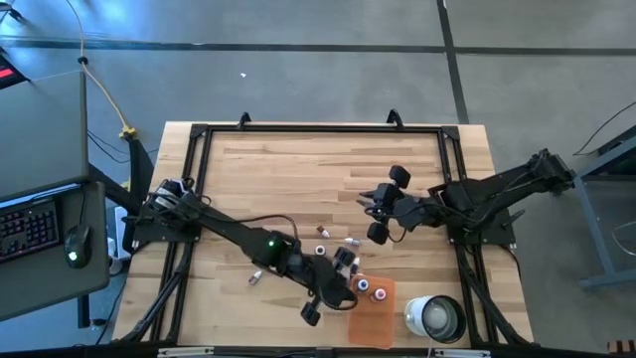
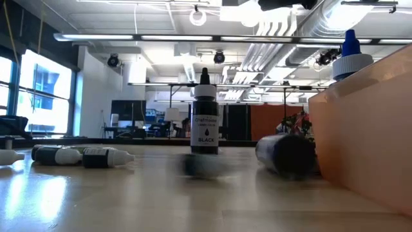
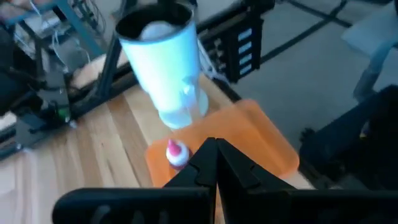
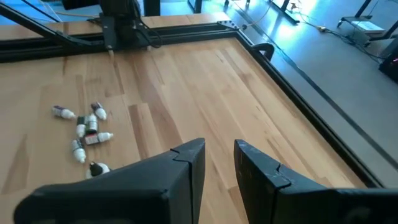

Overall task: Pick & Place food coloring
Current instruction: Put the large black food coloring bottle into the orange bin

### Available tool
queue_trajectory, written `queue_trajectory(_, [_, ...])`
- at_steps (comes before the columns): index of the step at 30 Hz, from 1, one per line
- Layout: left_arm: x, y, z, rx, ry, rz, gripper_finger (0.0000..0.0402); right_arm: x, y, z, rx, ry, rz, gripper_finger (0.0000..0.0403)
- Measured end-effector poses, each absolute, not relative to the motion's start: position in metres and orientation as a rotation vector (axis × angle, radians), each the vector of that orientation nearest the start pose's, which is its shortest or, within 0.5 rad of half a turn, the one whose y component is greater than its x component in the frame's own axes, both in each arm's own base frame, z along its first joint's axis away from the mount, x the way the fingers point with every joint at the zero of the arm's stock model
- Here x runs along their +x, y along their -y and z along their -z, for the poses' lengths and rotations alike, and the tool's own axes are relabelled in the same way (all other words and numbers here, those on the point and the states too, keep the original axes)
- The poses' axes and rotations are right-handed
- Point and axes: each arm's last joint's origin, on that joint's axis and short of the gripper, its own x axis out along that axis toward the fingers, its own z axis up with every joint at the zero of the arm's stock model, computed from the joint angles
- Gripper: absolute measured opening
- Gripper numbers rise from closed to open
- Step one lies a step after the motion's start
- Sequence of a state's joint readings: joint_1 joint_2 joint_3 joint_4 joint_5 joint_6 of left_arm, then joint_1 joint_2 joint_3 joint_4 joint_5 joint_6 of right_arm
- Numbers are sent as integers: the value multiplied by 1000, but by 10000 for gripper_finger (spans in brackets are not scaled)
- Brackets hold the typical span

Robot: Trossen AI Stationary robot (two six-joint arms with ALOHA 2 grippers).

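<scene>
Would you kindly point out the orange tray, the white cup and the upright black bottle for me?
Orange tray (image 1: 374,320): high view, on its bare near part.
White cup (image 3: 163,59): left wrist view, on its side wall.
Black bottle (image 2: 206,132): low view, on its label.

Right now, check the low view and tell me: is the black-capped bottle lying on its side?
No. The black-capped bottle stands upright on the table, cap pointing up, its label reading level.

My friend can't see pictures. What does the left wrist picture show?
The left gripper, fingers shut together and empty, hangs over an orange tray holding one upright red-capped food coloring bottle. A big white cup stands just behind the tray on the wooden table.
</scene>
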State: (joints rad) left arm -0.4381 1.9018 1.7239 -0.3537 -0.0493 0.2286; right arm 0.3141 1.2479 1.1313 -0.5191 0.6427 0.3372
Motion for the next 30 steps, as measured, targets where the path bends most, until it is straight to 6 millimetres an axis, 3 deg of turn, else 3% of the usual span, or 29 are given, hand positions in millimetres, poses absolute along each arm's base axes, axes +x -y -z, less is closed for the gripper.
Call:
queue_trajectory(4, [398, 184, -302, 318, -619, 381, 2, 253, -65, -331, 40, -508, 383, 78])
queue_trajectory(8, [392, 180, -296, 326, -718, 361, 1, 253, -65, -331, 44, -503, 383, 78])
queue_trajectory(15, [375, 159, -285, 546, -952, 123, 9, 253, -64, -332, 37, -493, 397, 78])
queue_trajectory(26, [368, 147, -279, 559, -1087, 94, 135, 253, -63, -333, 25, -472, 442, 78])
queue_trajectory(30, [371, 139, -278, 506, -1092, 59, 163, 253, -63, -333, 26, -473, 439, 78])
